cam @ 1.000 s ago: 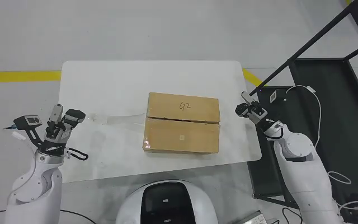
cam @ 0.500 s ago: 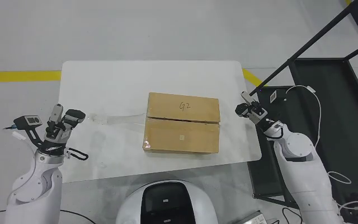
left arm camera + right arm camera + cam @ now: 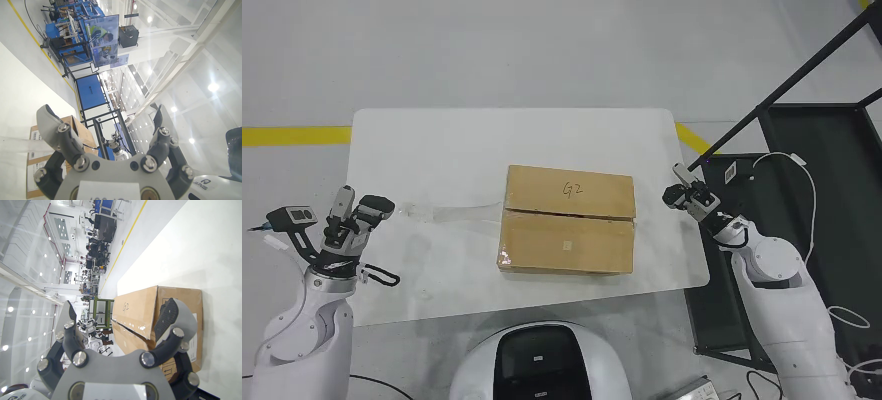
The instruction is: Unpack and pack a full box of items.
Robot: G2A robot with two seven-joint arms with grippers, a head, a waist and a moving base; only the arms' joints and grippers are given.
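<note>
closed box (image 3: 568, 235) on table (image 3: 442, 150) — left gripper (image 3: 102, 111), right gripper (image 3: 119, 306) both spread wide, empty

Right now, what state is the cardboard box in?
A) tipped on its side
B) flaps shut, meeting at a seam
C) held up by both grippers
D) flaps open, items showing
B: the cardboard box sits flat on the table, top flaps down along a seam.

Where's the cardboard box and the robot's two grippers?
cardboard box (image 3: 568, 232): top view, near top flap.
left gripper (image 3: 103, 111): left wrist view, between its fingertips.
right gripper (image 3: 119, 304): right wrist view, between its fingertips.
</note>
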